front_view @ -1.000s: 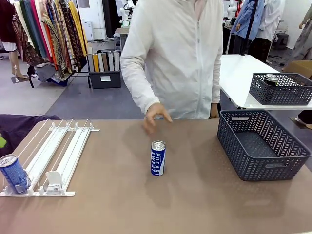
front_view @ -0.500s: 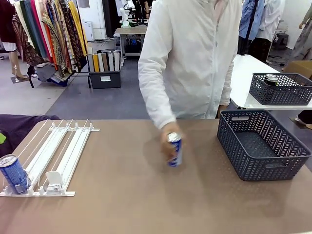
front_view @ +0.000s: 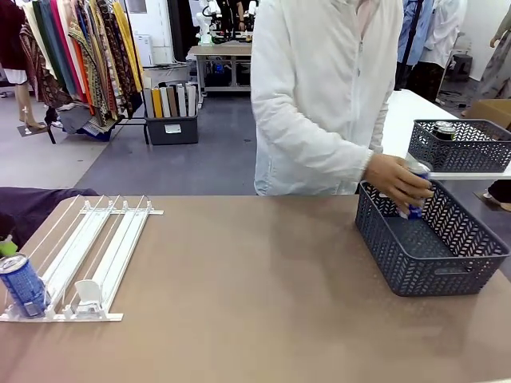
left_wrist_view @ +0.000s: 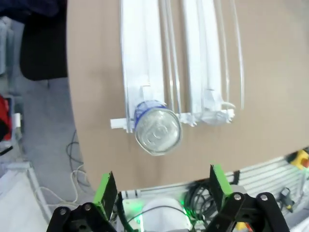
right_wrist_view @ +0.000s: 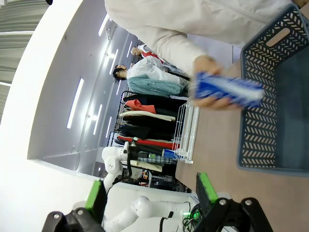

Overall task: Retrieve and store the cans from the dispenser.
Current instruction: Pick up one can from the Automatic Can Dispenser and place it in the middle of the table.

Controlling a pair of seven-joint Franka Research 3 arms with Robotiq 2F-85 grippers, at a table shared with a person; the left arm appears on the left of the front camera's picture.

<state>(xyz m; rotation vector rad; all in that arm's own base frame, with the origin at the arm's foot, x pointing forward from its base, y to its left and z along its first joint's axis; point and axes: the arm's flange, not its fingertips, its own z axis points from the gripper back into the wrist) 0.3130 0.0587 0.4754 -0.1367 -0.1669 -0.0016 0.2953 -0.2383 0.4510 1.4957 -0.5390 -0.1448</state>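
Note:
One blue can [front_view: 22, 285] stands at the near end of the leftmost lane of the white dispenser [front_view: 96, 251]. In the left wrist view my left gripper [left_wrist_view: 161, 188] is open and hovers above that can's silver top [left_wrist_view: 158, 131], apart from it. A person's hand [front_view: 395, 179] holds a second blue can [front_view: 415, 191] tilted over the far rim of the dark lattice basket [front_view: 447, 275]. The right wrist view shows that can [right_wrist_view: 227, 91] in the hand beside the basket [right_wrist_view: 251, 145]. My right gripper [right_wrist_view: 149, 193] is open with nothing between its fingers.
A white pusher block [front_view: 88, 297] sits in the right lane of the dispenser. A second dark basket [front_view: 471, 155] holding a can [front_view: 445, 129] stands on a white table at the far right. The person stands at the table's far side.
The person picked up the blue can that stood mid-table and carried it right, to the basket's far rim. The can in the dispenser has not moved.

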